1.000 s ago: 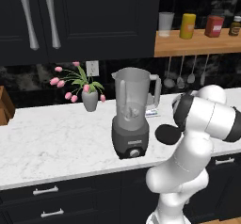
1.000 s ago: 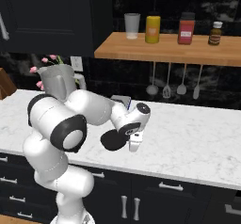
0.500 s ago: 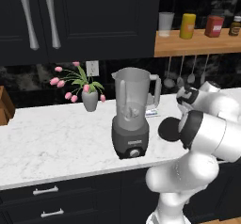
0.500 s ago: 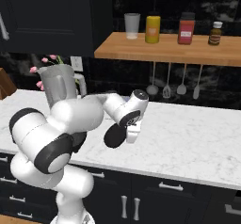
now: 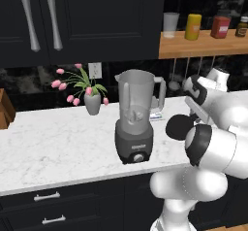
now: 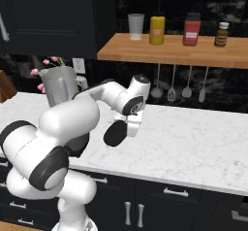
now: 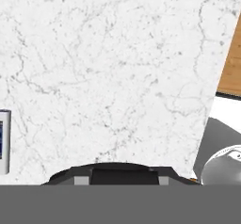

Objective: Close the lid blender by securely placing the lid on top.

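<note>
The blender (image 5: 135,128) stands on the white marble counter (image 5: 58,147), its translucent grey jar (image 6: 59,85) open at the top above a dark base with a front knob. The black round lid (image 5: 178,127) hangs in the air to the right of the jar, about level with the jar's lower half. My gripper (image 5: 189,121) is shut on the lid's edge. From the right side the lid (image 6: 115,133) shows tilted below the gripper (image 6: 129,128), above the counter. In the hand view the lid (image 7: 117,172) lies across the bottom, over bare marble.
A grey vase of pink tulips (image 5: 91,103) stands left of the blender. A small white box (image 5: 156,114) lies behind the blender. A wooden shelf (image 6: 174,55) with jars hangs above, utensils (image 6: 170,87) below it. My own bulky arm (image 5: 218,147) stands beside the blender.
The arm has swung its elbow over to the right and the hand has risen a little, carrying the lid slightly higher. The blender has not moved.
</note>
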Tool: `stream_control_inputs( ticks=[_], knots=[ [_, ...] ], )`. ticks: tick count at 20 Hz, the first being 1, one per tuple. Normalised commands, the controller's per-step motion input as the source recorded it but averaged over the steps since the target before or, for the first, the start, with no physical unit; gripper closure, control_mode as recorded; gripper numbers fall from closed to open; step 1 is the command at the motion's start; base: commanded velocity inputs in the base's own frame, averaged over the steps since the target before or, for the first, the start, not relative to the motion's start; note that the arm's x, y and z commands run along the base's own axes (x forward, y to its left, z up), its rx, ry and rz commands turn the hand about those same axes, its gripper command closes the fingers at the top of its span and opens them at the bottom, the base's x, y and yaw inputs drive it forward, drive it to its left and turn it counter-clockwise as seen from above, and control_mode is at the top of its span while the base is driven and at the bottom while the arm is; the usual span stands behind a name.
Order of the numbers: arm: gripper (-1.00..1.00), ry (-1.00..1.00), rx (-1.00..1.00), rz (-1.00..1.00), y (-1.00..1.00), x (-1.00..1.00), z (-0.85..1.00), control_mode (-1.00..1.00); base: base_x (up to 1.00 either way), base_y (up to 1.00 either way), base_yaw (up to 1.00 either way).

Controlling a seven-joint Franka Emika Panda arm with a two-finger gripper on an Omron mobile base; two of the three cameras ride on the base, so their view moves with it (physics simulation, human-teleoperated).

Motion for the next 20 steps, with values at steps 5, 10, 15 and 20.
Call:
stream_control_inputs(
  ticks=[5,10,15,20],
  knots=[
    [1.0,0.07,0.09,-0.06,0.0,-0.17,0.77,-1.0,0.0,0.0,0.0],
    [1.0,0.0,0.16,-0.15,0.0,-0.27,0.7,-1.0,0.0,0.0,0.0],
    [1.0,-0.05,0.1,-0.2,0.14,-0.25,0.57,-1.0,0.0,0.0,0.0],
    [1.0,-0.15,0.06,-0.21,0.3,-0.3,0.45,-1.0,0.0,0.0,0.0]
  ],
)
